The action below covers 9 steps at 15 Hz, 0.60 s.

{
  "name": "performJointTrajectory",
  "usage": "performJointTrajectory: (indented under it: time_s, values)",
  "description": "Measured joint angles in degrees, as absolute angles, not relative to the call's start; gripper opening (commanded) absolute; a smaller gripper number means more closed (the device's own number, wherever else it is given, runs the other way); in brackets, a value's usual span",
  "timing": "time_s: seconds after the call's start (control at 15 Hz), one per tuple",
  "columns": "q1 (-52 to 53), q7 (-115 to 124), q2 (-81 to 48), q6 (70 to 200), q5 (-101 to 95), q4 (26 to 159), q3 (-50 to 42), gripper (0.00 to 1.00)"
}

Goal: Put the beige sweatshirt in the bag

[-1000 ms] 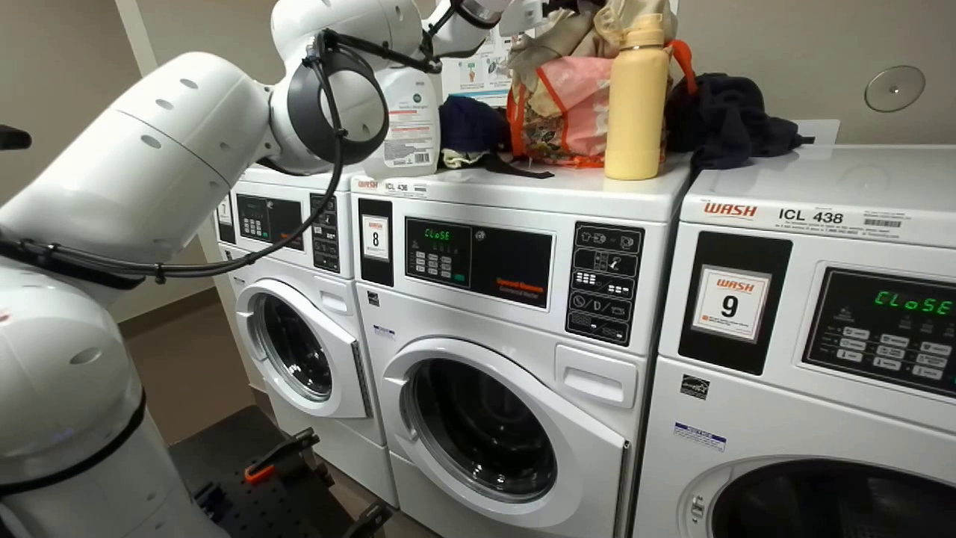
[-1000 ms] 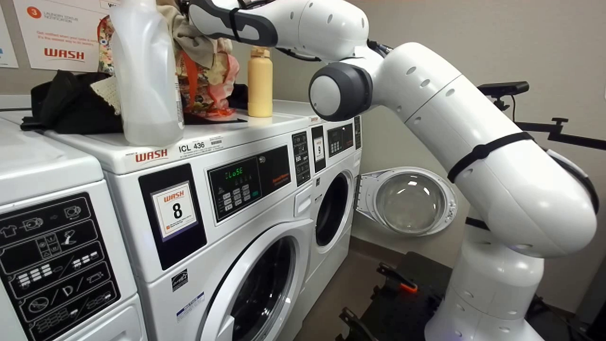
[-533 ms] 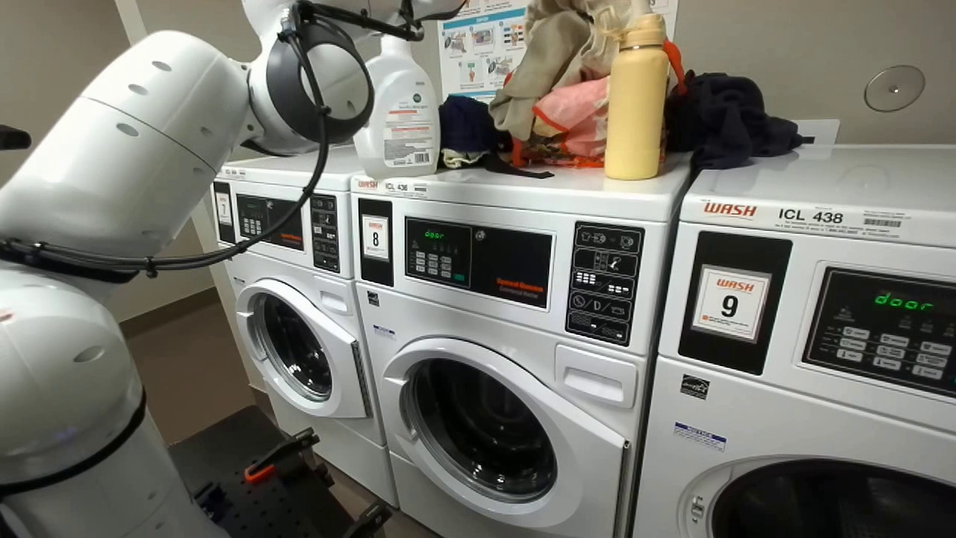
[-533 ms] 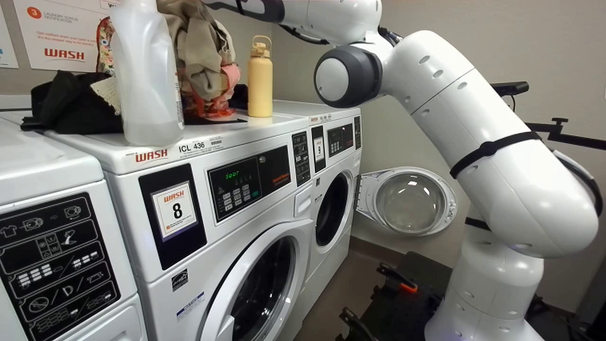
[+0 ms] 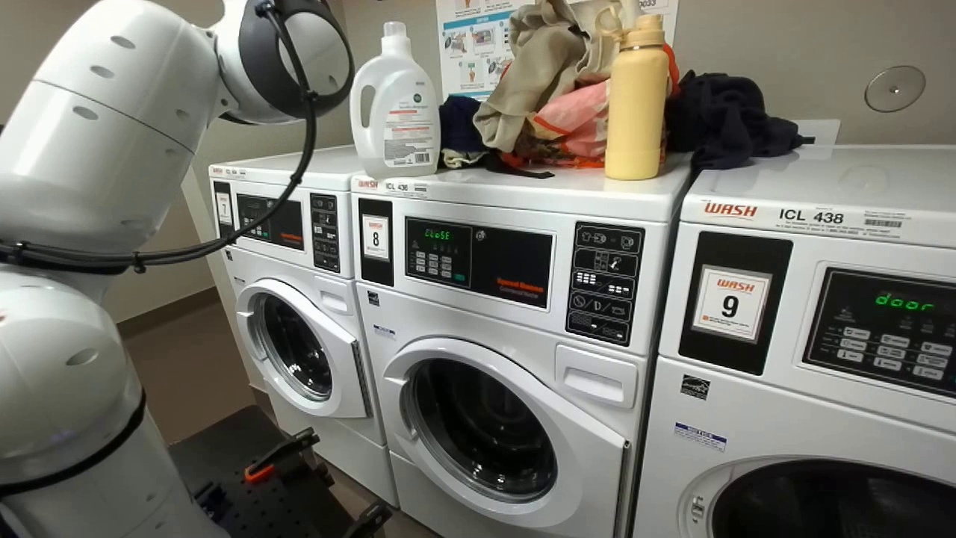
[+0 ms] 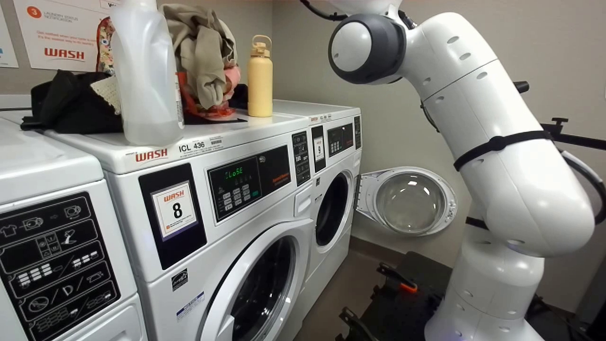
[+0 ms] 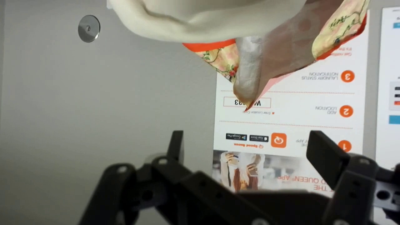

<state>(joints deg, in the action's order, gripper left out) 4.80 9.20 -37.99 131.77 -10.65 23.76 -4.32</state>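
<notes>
reading "close": washer 8 (image 5: 508,327), beneath the beige sweatshirt (image 5: 534,71).

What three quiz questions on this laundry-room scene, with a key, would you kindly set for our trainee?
1. True or false: in the wrist view, the black two-fingered gripper stands open and holds nothing.

2. How does the bulky beige thick-cloth sweatshirt lie relative to the floral-and-pink bag with red-orange edging?
a) wholly inside it
b) draped over it, partly hanging down outside
c) spread flat beside it

3. Which two things stand upright on top of the white front-loading washer number 8?

Key:
1. True.
2. b.
3. The tall pale-yellow bottle with a looped cap, and the translucent plastic detergent bottle with a side handle.
</notes>
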Motion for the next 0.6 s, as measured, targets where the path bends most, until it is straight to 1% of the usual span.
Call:
performJointTrajectory:
  time_s: [0.47, 0.6]
  values:
    - [0.9, -0.8, -36.7, 109.7, -1.6, 23.2, 1.3, 1.0]
    - [0.2, -0.9, -37.3, 106.3, 0.1, 24.2, 2.4, 1.0]
